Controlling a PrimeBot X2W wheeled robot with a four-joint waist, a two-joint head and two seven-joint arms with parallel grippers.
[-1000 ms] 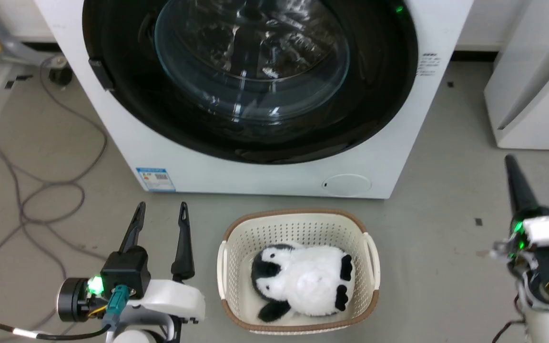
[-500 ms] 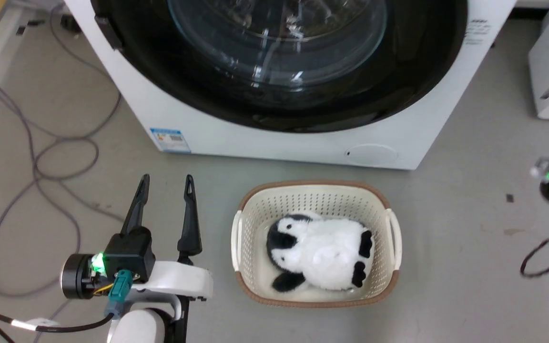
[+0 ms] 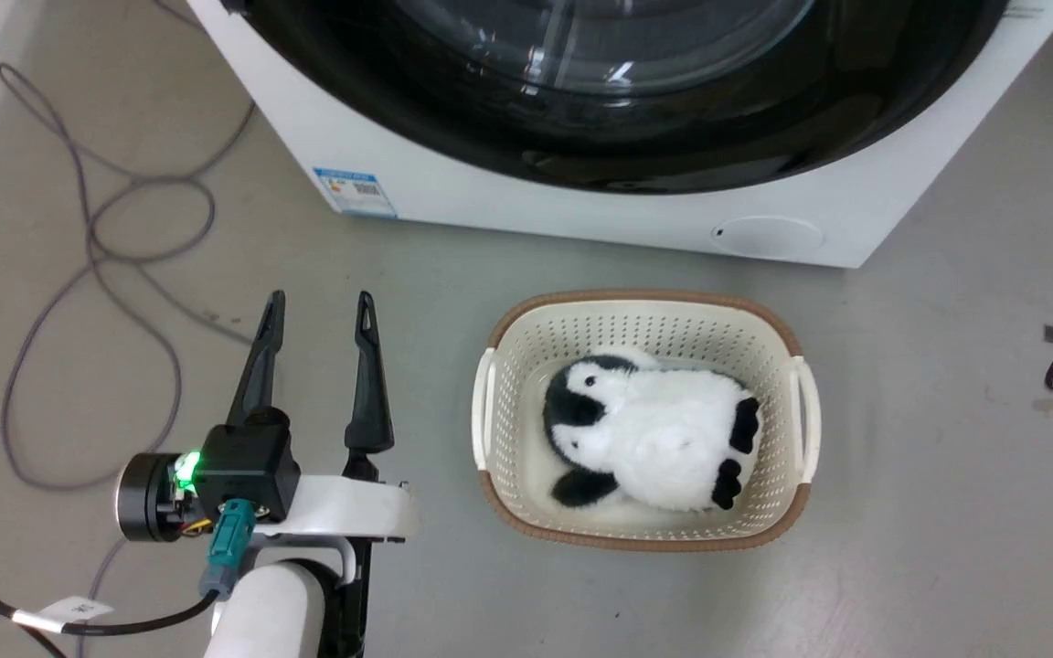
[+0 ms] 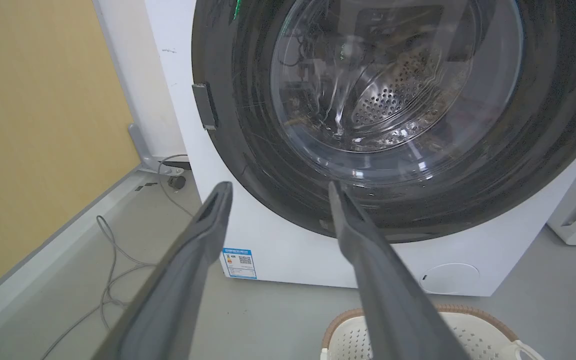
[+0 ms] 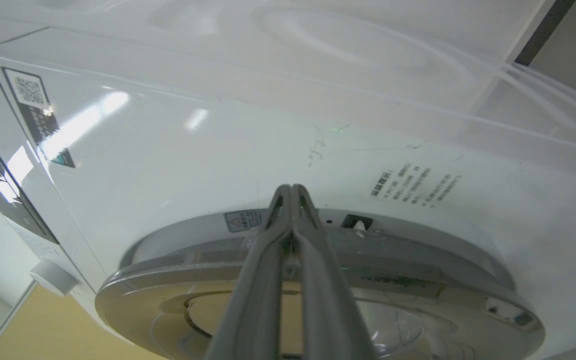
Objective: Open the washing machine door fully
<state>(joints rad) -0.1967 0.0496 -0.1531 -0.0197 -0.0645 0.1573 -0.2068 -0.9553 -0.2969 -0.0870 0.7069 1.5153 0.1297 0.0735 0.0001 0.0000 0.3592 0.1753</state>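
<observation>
Jaws wide on left gripper, pressed together on right gripper (washing machine door cropped at top).

Head looks down, wrists face washing machine

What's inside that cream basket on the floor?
A black-and-white plush penguin lies in the basket. It covers most of the bottom, so anything beneath it is hidden.
</observation>
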